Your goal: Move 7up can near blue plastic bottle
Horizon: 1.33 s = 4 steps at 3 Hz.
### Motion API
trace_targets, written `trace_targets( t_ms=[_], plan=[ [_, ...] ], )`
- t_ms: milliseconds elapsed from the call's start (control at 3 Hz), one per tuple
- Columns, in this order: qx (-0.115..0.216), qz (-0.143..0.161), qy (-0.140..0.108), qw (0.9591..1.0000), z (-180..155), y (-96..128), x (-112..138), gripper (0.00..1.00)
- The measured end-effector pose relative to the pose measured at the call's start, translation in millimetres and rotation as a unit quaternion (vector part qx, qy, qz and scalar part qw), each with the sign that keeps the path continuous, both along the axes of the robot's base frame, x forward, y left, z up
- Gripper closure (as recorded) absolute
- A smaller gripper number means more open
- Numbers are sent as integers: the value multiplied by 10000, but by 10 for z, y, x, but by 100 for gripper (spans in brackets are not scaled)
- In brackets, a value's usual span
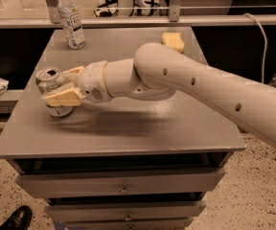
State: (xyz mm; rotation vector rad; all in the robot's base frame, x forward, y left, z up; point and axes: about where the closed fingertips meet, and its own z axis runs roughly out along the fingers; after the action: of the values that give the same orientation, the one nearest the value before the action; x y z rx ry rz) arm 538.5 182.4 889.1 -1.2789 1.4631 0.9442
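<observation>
The 7up can (50, 82) stands upright near the left edge of the grey table (143, 123), silver top with pull-tab showing. My gripper (61, 86) reaches in from the right with its cream fingers (61, 97) on either side of the can, one in front and one behind it. The fingers are spread around the can and I cannot tell whether they press on it. The blue plastic bottle (71, 19), clear with a white cap and white label, stands at the table's far left corner, well behind the can.
A yellow sponge (173, 41) lies at the far right of the table. My arm crosses the table from the right. Drawers sit below the tabletop. A railing runs behind the table. A black shoe (14, 219) is on the floor at the lower left.
</observation>
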Motion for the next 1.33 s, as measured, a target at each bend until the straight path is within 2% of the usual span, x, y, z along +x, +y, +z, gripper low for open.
trace_targets(
  t_ms=[333, 667, 1000, 1333],
  plan=[
    [59, -236, -127, 9996, 173, -143, 115, 85],
    [54, -582, -502, 9970, 591, -502, 406, 100],
    [68, -567, -529, 9970, 578, -473, 430, 100],
    [177, -665, -787, 9945, 662, -494, 702, 100]
  ],
)
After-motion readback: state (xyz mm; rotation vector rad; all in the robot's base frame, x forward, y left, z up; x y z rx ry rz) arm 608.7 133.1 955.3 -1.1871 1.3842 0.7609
